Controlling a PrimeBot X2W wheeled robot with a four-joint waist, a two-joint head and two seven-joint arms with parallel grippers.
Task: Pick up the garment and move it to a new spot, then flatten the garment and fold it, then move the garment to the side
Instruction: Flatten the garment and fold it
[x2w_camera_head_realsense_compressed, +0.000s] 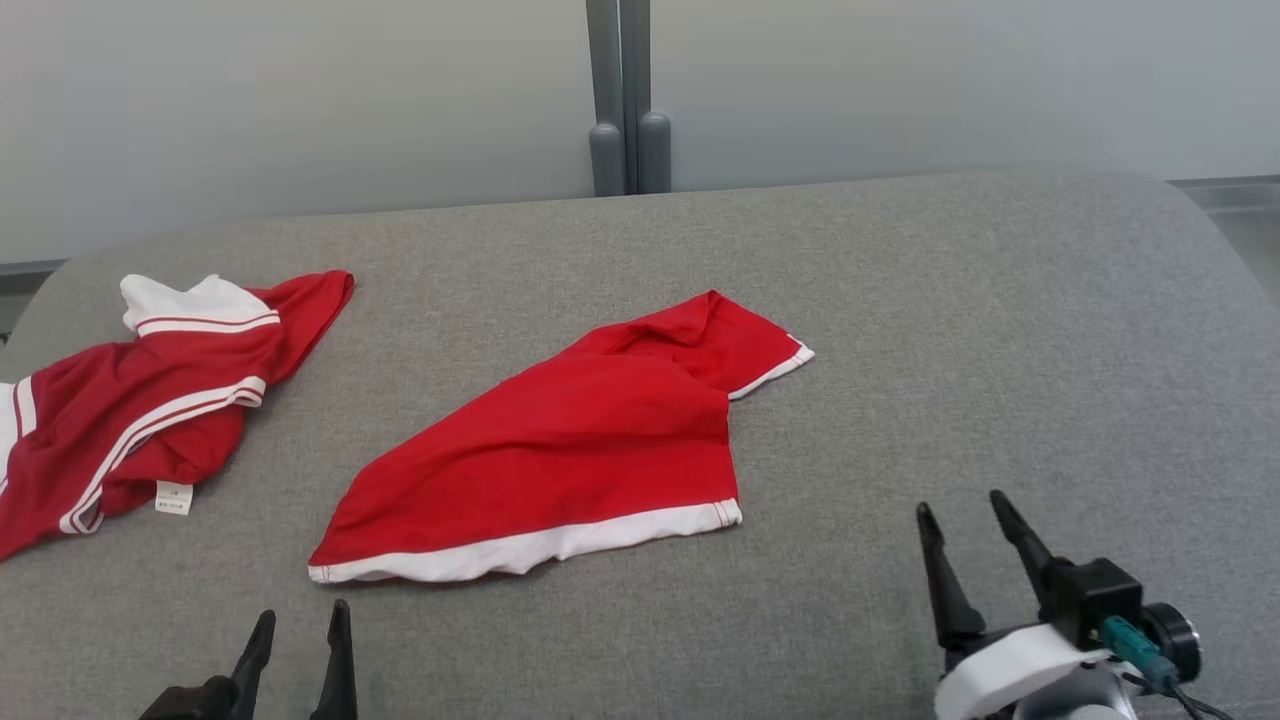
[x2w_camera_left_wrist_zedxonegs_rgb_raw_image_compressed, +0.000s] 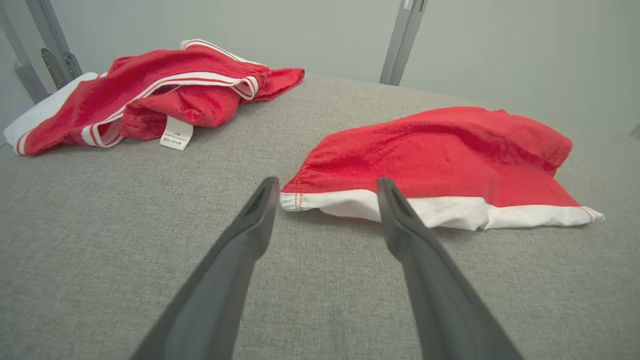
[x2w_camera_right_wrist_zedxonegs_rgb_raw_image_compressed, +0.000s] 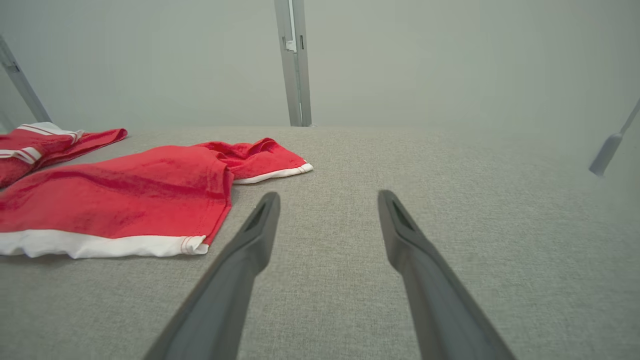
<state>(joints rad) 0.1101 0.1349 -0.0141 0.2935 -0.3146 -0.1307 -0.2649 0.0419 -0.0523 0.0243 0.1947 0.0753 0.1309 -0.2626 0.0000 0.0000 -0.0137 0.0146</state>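
A red garment (x2w_camera_head_realsense_compressed: 560, 450) with a white hem lies loosely folded and creased in the middle of the grey fabric surface (x2w_camera_head_realsense_compressed: 950, 320). My left gripper (x2w_camera_head_realsense_compressed: 302, 612) is open at the near edge, just short of the hem's left corner; in the left wrist view the garment (x2w_camera_left_wrist_zedxonegs_rgb_raw_image_compressed: 435, 150) lies straight ahead of the spread left gripper (x2w_camera_left_wrist_zedxonegs_rgb_raw_image_compressed: 326, 182). Off the hem's right end, my right gripper (x2w_camera_head_realsense_compressed: 960, 505) stands open with nothing in it. In the right wrist view the garment (x2w_camera_right_wrist_zedxonegs_rgb_raw_image_compressed: 125, 195) lies to the left of the right gripper (x2w_camera_right_wrist_zedxonegs_rgb_raw_image_compressed: 328, 195).
A second red garment (x2w_camera_head_realsense_compressed: 150, 400) with white stripes and a care label lies crumpled at the far left (x2w_camera_left_wrist_zedxonegs_rgb_raw_image_compressed: 150, 95) (x2w_camera_right_wrist_zedxonegs_rgb_raw_image_compressed: 40, 145). Bare grey surface stretches to the right. A grey post (x2w_camera_head_realsense_compressed: 625, 100) stands against the pale wall behind.
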